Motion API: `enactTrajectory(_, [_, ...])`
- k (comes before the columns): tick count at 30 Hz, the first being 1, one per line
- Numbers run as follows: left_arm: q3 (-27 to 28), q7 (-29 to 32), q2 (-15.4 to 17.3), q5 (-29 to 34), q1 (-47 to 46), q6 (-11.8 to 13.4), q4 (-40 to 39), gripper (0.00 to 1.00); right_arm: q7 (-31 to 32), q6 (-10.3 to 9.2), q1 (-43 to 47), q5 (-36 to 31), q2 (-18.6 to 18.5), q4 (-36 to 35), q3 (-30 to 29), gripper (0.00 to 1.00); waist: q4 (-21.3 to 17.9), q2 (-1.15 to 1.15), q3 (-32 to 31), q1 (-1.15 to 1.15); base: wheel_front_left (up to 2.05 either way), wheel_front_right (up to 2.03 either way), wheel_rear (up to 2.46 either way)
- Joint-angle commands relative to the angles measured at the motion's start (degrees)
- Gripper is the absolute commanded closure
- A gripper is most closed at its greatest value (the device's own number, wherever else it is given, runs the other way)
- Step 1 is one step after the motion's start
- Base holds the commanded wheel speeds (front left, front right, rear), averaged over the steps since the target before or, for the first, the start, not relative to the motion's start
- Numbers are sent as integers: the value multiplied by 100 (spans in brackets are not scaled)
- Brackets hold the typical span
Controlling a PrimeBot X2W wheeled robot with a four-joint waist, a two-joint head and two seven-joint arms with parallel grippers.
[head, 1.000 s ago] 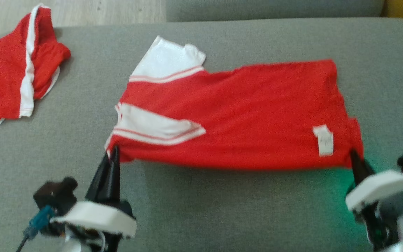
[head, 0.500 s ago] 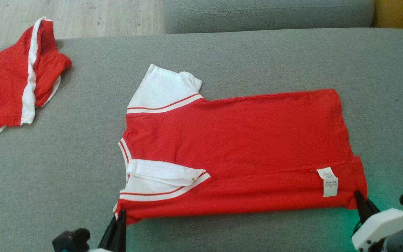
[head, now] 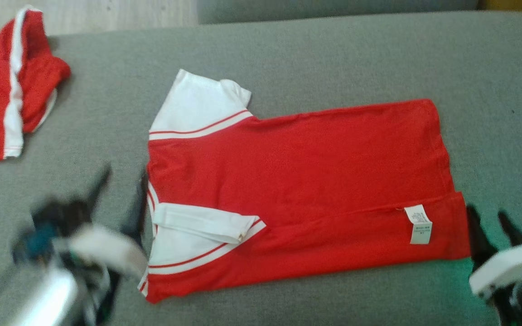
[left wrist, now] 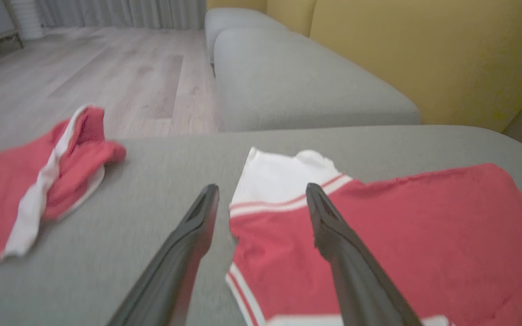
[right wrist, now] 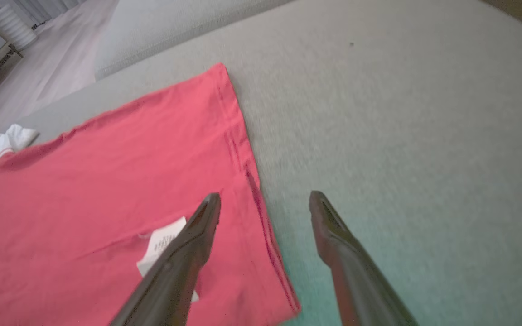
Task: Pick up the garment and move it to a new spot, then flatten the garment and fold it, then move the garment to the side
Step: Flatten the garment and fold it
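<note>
Between the two spread fingers of the left gripper (left wrist: pixel 262 187), in its wrist view, lies the neck edge of the red shirt (left wrist: pixel 424 235). One finger stands over bare grey cushion (left wrist: pixel 161 163) and the other over red cloth. Nothing is held in the wide jaws, and whether either finger touches the fabric I cannot tell. Beyond the fingertips the shirt's far white sleeve (left wrist: pixel 283 179) lies spread flat. Off to that gripper's outer side, well apart from it, a second red garment with a white stripe (left wrist: pixel 16 203) sits crumpled near the cushion's edge, with wooden floor (left wrist: pixel 107 77) behind it.

In the head view the left gripper (head: pixel 125 172) is blurred, its fingers just beside the shirt's collar end. The nearer white sleeve (head: pixel 197 226) is folded in over the red body, close to that gripper's inner finger.

The right gripper (right wrist: pixel 264 195) also stands wide and empty. In its wrist view the shirt's hem runs up between the two fingers. The inner finger crosses the red cloth (right wrist: pixel 107 181) and partly hides a small white label (right wrist: pixel 161 246). The outer finger is over bare cushion tinted with a green glow. From the head camera the right gripper (head: pixel 485 211) sits just beside the hem's near corner, with the label (head: pixel 419 224) near its inner finger.

The shirt (head: pixel 297 181) lies flat on the cushion between the two grippers, collar toward the left one and hem toward the right one.
</note>
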Motion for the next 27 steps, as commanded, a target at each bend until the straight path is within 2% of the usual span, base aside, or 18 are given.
enactTrajectory(1, [338,282,385,179,-1021,-150,-275,0,19,43,-492,-105,-62,-432,137,0,-108,0,233,0,0,0,0])
enactTrajectory(7, [227,1347,894,408,-3126,-918,156,0,262,43,-1294,-423,-62,-884,482,0,-444,0,832,0,0,0,0])
enactTrajectory(13, [48,2055,925,396,-4200,-1328,1206,0,346,43,-1908,-473,-62,-1057,949,0,-819,0,1437,0,0,0,0])
enactTrajectory(20, [122,2189,1055,359,-4528,-1391,2051,0,242,43,-2279,-434,-62,-1172,1319,0,-1158,0,2025,0,0,0,0])
enactTrajectory(27, [161,2260,1055,207,-4581,-1439,2330,0,108,43,-2355,-379,-62,-1159,1391,0,-1243,0,2235,0,0,0,0])
